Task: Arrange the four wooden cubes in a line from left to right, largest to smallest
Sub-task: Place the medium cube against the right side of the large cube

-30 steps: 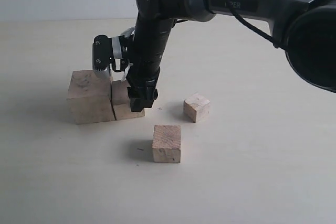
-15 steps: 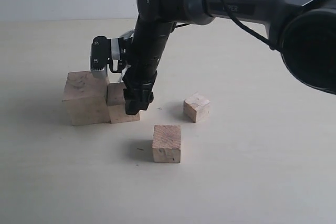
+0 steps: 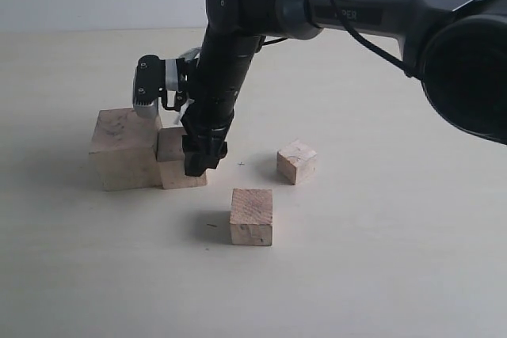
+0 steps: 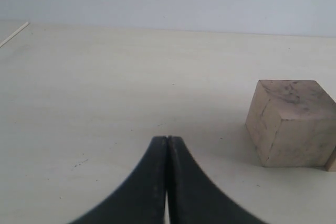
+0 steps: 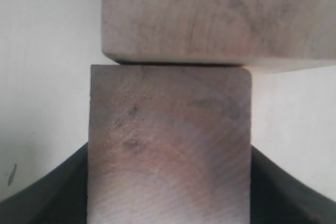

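1. A mid-sized pale wooden cube (image 3: 251, 216) sits nearest on the beige table (image 3: 380, 275).
2. Behind it, the black right gripper (image 3: 192, 152) clamps a larger pale cube (image 3: 170, 167), which touches the largest cube (image 3: 123, 148); the smallest cube (image 3: 296, 161) stands apart, rightward.
3. The left gripper (image 4: 167, 141) is closed, empty.

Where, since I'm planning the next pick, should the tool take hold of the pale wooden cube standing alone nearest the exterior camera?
Probably from straight above, closing on two opposite vertical faces of the lone pale wooden cube. It sits flat and upright on the cream table, clear of the small wooden cube behind it, so its flat parallel sides are free.
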{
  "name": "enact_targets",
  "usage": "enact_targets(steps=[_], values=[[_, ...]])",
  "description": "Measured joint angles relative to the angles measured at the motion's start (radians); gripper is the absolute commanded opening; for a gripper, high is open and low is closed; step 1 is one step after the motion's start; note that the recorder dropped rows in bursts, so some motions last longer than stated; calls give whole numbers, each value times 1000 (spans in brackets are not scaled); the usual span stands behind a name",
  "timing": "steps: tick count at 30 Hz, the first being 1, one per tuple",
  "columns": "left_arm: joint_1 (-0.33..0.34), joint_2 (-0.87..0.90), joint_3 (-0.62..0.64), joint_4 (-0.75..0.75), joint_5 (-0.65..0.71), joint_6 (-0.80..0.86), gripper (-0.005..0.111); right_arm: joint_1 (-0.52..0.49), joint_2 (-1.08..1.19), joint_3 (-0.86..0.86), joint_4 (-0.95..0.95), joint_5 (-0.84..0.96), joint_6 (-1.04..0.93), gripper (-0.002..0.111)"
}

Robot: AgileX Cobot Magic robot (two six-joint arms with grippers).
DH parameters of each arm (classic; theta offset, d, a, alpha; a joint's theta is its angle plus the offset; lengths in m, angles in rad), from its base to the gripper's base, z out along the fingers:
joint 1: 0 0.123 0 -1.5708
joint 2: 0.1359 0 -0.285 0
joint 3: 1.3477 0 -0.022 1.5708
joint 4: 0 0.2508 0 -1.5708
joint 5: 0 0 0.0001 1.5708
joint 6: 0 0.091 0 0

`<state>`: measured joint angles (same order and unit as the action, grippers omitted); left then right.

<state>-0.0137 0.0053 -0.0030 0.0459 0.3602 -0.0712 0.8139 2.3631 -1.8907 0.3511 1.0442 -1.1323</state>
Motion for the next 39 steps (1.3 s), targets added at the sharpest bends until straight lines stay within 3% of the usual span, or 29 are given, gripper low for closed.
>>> enact_targets(steps=[33,36,39], values=[[0,0,0,0,0,0,0,0,4,0,0,-58,69,29],[0,0,0,0,0,0,0,0,4,0,0,-58,69,39],[0,0,0,0,0,0,0,0,4,0,3,-58,69,59]])
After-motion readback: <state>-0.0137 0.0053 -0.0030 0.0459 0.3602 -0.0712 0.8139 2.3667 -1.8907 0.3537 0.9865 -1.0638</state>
